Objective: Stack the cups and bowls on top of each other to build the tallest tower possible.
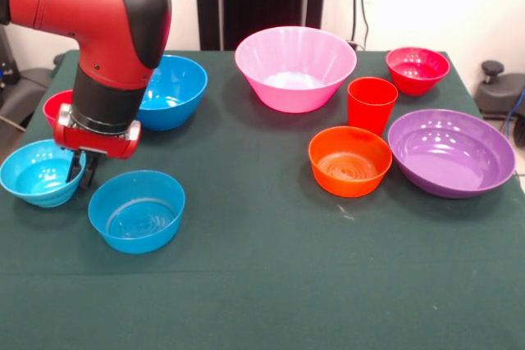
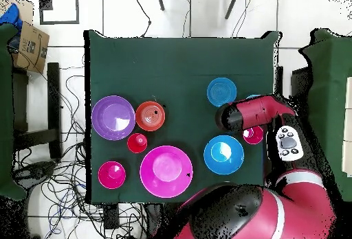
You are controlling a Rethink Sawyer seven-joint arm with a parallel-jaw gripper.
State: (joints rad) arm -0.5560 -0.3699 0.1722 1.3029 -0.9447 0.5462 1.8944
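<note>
My gripper is down at the right rim of the small light-blue bowl, its fingers close together on the rim; the bowl sits on the table. The small blue bowl lies just right of it. The deep blue bowl and the small pinkish-red bowl stand behind the arm, and the pinkish-red one is partly hidden. The large pink bowl, small red bowl, orange-red cup, orange bowl and purple bowl stand apart on the right. Nothing is stacked.
The green table carries everything. In the overhead view my arm covers the light-blue bowl, beside the small blue bowl and the deep blue bowl. Cables lie on the floor around the table.
</note>
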